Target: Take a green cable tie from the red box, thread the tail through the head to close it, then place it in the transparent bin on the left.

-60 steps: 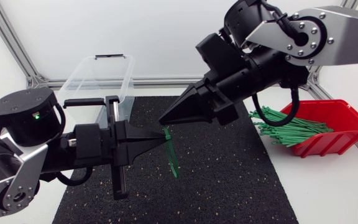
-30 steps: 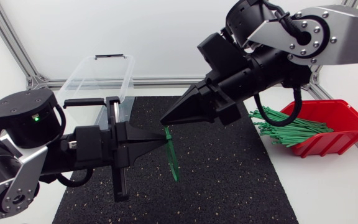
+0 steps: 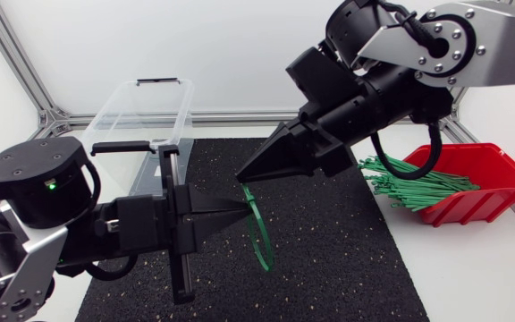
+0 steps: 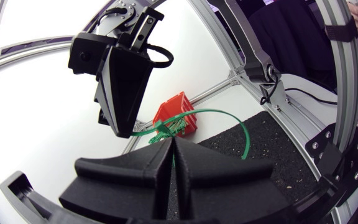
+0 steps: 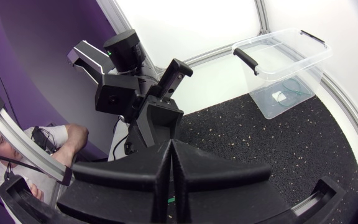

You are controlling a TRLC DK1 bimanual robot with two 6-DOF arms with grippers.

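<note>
Tie position: the green cable tie hangs in the air above the middle of the black mat, bent into a loop that droops toward the near edge. It is held between the two arms and touches neither the red box nor the transparent bin.

Grip state: the left gripper comes in level from the left with its fingers clenched together. In the left wrist view a green strand runs out from between the fingertips, so it is grasping the tie. The right gripper slopes down from the far right, its fingers also pressed together, with its tip meeting the tie just above the head, which is at the left gripper's fingertips. The two tips stand just apart, one above the other. This opposed hold looks intended to fix one end while the other is fed through. Whether the tail has entered the head cannot be told.

Edges and room: the loop hangs free below both tips, with open mat on all sides. The bin stands at the far left corner, partly on the mat, its top open and its black handle on the near rim. One closed tie lies inside it. The path from the grippers to the bin crosses bare mat, but the left arm's own body lies beside that path. Spare ties overhang the red box's left rim, well apart from the work.
</note>
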